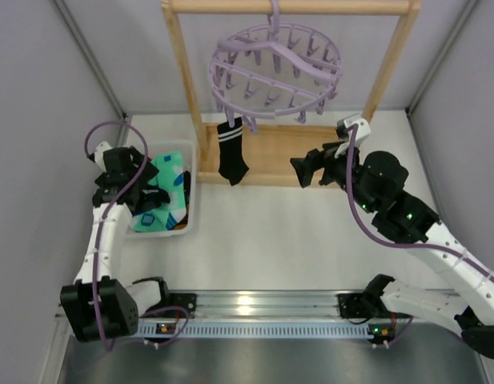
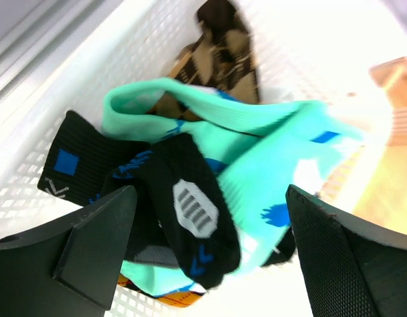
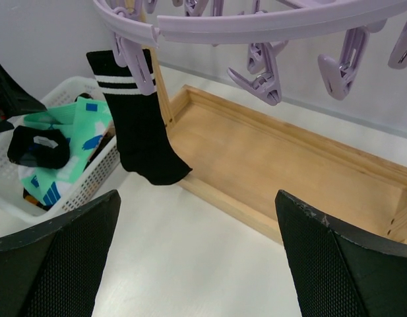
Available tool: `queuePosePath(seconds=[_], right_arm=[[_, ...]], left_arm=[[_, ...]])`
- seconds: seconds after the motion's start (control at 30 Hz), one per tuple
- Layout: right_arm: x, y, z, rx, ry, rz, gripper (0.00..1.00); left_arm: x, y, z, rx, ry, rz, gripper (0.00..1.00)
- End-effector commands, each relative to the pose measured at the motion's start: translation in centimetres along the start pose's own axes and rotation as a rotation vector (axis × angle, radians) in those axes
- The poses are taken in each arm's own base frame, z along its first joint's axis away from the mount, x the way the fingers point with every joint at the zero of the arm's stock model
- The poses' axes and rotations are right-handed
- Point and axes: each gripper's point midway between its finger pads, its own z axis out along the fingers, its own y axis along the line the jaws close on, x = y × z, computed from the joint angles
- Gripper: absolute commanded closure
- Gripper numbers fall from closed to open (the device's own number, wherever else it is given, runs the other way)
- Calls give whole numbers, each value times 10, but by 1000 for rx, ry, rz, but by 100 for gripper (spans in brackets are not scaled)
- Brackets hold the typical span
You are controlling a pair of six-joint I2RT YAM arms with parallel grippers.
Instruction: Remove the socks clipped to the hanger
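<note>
One black sock (image 1: 231, 152) hangs clipped to the hanger (image 1: 275, 68), top centre. Other socks (image 2: 256, 145) lie in the basket (image 2: 71, 72), left side. Fingers spread and empty on both: left gripper (image 2: 203, 218) over the basket, right gripper (image 3: 196, 205) centre-right.

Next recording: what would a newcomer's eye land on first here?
First, the lone black sock with white stripes clipped to the left edge of the lilac ring hanger, which hangs from the wooden frame at the back. Then the white basket at the left, heaped with a mint-green sock and others, the open left gripper right above it. The right gripper, also open, faces the hanging sock.
</note>
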Motion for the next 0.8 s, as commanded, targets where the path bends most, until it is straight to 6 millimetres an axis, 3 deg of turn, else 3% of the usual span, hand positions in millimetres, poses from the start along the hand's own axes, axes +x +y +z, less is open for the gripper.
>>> queuePosePath(seconds=[0.0,0.13,0.23,0.27,0.33,0.43,0.47,0.53,0.57,0.6,0.67,0.77], right_arm=[[-26,1,-8,-18,-84,25,4],[-27,0,-11,-19,-84,24,4],[-27,-1,-12,-16,-81,19,4],[-27,-1,-12,-14,-81,17,4],[-26,-2,-11,-9,-80,14,4],[-27,1,-10,-25,-80,15,4],[-27,1,-10,-28,-83,17,4],[-26,5,-9,-46,-76,13,4],[-26,5,-9,-50,-74,6,4],[-25,6,-9,-57,-72,1,4],[-26,7,-11,-66,-79,-14,4],[-26,6,-15,-68,-82,-24,3]], left_arm=[[-26,-19,-21,103,-70,19,2],[-40,-32,-47,190,-112,25,2],[-42,-57,-69,335,-94,15,2],[-37,-73,-79,426,-50,0,2],[-34,-87,-84,472,-30,23,2],[-27,-130,-107,629,-49,129,2],[-9,-156,-125,738,-38,218,2],[1,-189,-146,904,-81,296,2],[16,-204,-158,989,-77,329,2],[21,-217,-159,1068,-132,345,2],[39,-225,-163,1176,-151,389,2],[53,-226,-152,1242,-233,435,2]])
